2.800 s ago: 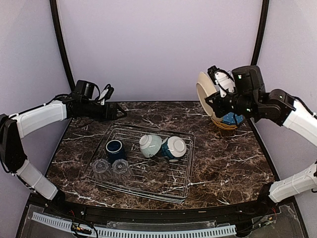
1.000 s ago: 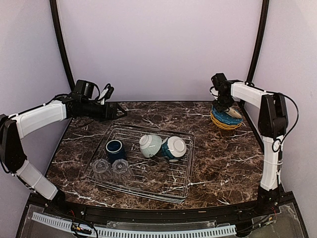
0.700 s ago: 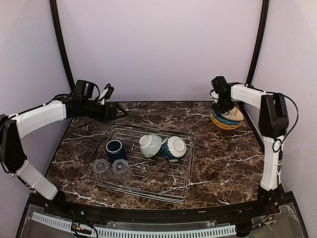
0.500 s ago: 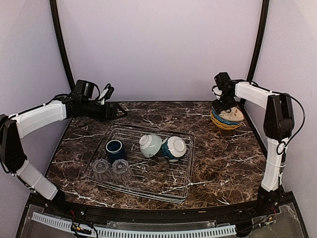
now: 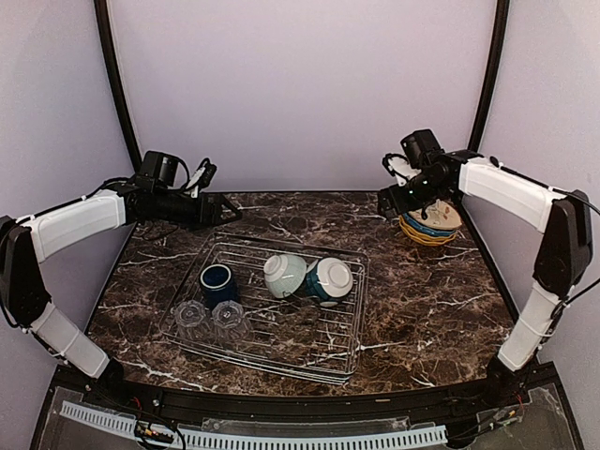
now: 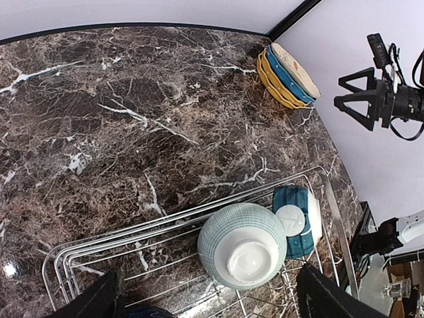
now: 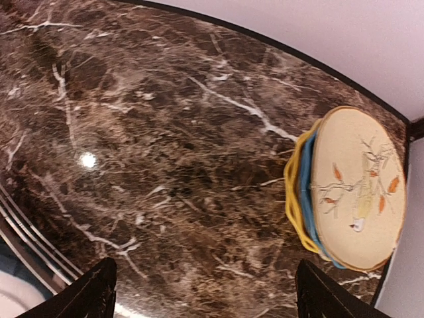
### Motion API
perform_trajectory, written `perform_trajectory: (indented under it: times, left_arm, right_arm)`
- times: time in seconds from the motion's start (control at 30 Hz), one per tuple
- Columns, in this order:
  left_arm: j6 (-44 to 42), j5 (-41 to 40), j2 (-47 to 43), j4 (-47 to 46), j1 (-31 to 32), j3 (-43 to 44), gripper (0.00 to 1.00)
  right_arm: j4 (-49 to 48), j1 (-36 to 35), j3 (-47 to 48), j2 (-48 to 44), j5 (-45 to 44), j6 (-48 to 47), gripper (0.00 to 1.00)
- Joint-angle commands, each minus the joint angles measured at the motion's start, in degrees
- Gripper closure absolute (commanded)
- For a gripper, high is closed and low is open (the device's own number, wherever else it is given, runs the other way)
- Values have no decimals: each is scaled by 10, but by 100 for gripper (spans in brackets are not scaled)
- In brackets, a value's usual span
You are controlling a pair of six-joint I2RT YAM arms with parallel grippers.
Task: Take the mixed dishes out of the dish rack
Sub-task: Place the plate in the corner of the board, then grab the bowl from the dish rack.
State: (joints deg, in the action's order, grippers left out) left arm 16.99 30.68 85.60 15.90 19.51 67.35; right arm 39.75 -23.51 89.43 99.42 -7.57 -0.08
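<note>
The right tool (image 5: 392, 187) is hovering in the upper right of the top view with its 2 fingers spread wide and nothing between them, just left of the 3 stacked plates. The cream plate (image 5: 441, 217) is lying on top of the blue plate (image 5: 418, 237) at the far right corner of the table (image 5: 431, 300), well apart from the rack (image 5: 309, 342).

The left tool (image 5: 221, 209) is hanging in the upper left of that view, also open and empty, above the back left part of the table and pointing toward the rack.

The rack is sitting in the middle of the frame. The mug (image 5: 217, 279) is standing upright at its left side. The left glass (image 5: 189, 314) and the right glass (image 5: 228, 317) are sitting side by side just below the mug. The pale bowl (image 5: 284, 274) and the teal bowl (image 5: 330, 279) are lying on their sides near the rack's upper edge, seemingly touching each other.
</note>
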Motion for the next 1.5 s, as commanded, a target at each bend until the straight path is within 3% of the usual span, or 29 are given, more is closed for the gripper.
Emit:
perform_trajectory:
  times: [0.0, 0.33, 0.53, 0.6, 0.93, 1.47]
  left_arm:
    - [3, 9, -15, -1, -3, 9, 11]
    - [-20, -29, -17, 21, 4, 13, 14]
    - [-98, -167, -19, 92, 89, 46, 16]
    - [-106, -178, -11, 98, 113, 49, 16]
    - [-89, -143, 36, 89, 174, 48, 16]
    - [-23, -56, 113, 39, 177, 36, 19]
  right_arm:
    - [-42, -44, -42, -39, 102, 53, 9]
    - [-169, -109, -130, -103, 285, 166, 7]
    - [-180, -121, -139, -102, 289, 177, 7]
    - [-178, -121, -140, -103, 283, 175, 7]
    - [-184, -123, -160, -118, 291, 185, 6]
    - [-194, -136, -158, -103, 306, 191, 5]
